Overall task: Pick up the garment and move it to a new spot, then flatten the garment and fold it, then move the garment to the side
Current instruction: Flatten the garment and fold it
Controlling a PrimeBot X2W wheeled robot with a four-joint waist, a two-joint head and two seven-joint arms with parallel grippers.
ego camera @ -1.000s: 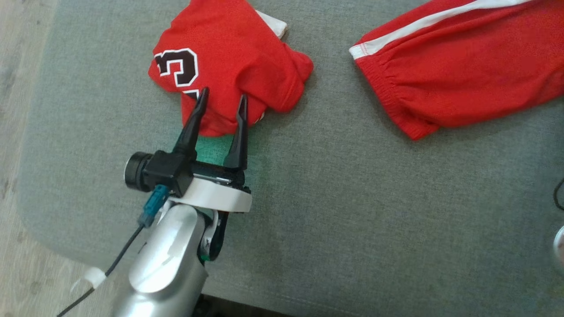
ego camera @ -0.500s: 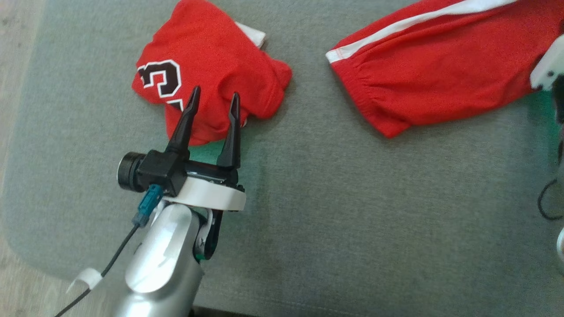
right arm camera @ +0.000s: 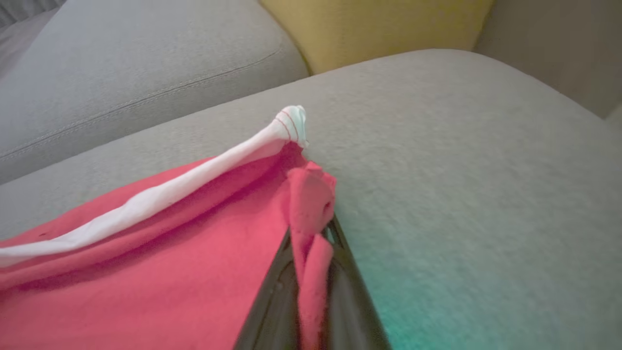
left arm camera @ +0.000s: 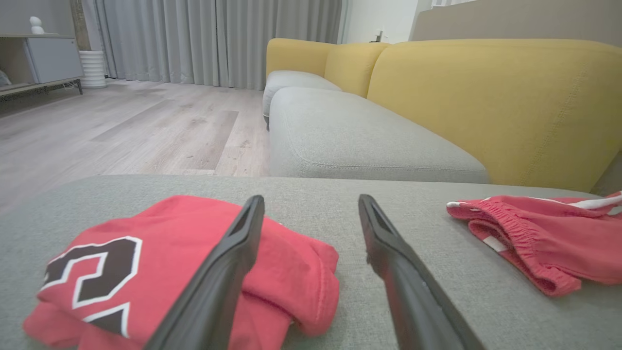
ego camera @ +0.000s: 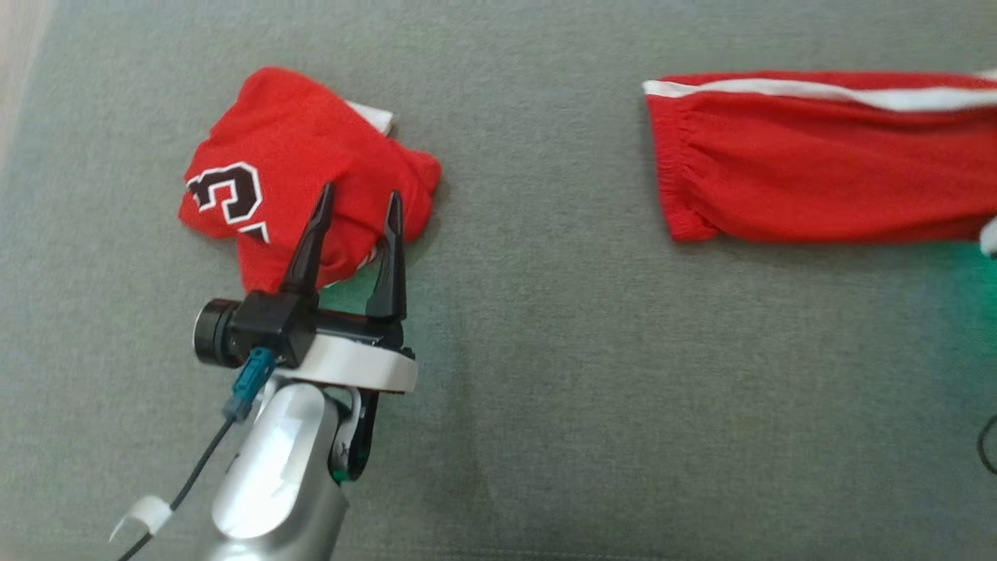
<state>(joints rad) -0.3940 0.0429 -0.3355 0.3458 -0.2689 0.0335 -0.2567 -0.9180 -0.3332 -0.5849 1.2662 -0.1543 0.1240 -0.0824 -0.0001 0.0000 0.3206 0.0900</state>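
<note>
The garment (ego camera: 818,187), a pair of red shorts with a white stripe (ego camera: 818,88) along one side, lies stretched out on the grey cushion (ego camera: 584,389) at the robot's right. Its gathered waistband is turned toward the middle. The right gripper (right arm camera: 313,231) has its jaws closed on a pinch of the red cloth at an edge, near the end of the white stripe, and a small fold of cloth stands up between the two fingers. I think the grip is at a corner because from there the cloth can be lifted or pulled flat without much bunching. The left gripper (ego camera: 360,192) has its jaws wide apart and holds nothing. It hangs over the near edge of a folded jersey (ego camera: 296,156) with a black number, which lies at the robot's left, well apart from the garment. In the left wrist view the garment's waistband is to the right of these open jaws, not between them. The jersey looks already folded and put aside, so probably the shorts are the piece in work, and the left jaws are ready for another corner.
</note>
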